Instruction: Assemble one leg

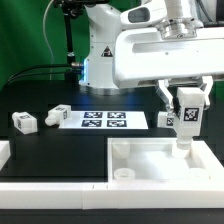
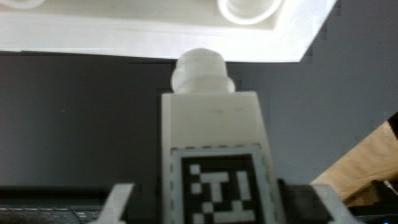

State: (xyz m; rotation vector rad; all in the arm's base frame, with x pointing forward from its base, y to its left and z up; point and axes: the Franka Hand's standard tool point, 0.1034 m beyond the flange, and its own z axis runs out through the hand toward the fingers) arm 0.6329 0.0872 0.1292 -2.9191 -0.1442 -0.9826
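My gripper (image 1: 186,100) is shut on a leg (image 1: 186,115), a white block with a black-and-white tag, and holds it upright. Its lower tip hangs just above the far right corner of the large white panel (image 1: 150,165). In the wrist view the leg (image 2: 214,130) runs out from between my fingers (image 2: 125,205). Its rounded tip points at the panel's edge (image 2: 143,35), near a round corner socket (image 2: 249,10). My gripper (image 2: 214,208) clamps the tagged end.
Two loose legs (image 1: 25,121) (image 1: 57,116) lie on the black table at the exterior view's left. The marker board (image 1: 103,120) lies behind the panel. Another small white block (image 1: 165,120) sits beside the held leg. A white piece (image 1: 3,152) shows at the left edge.
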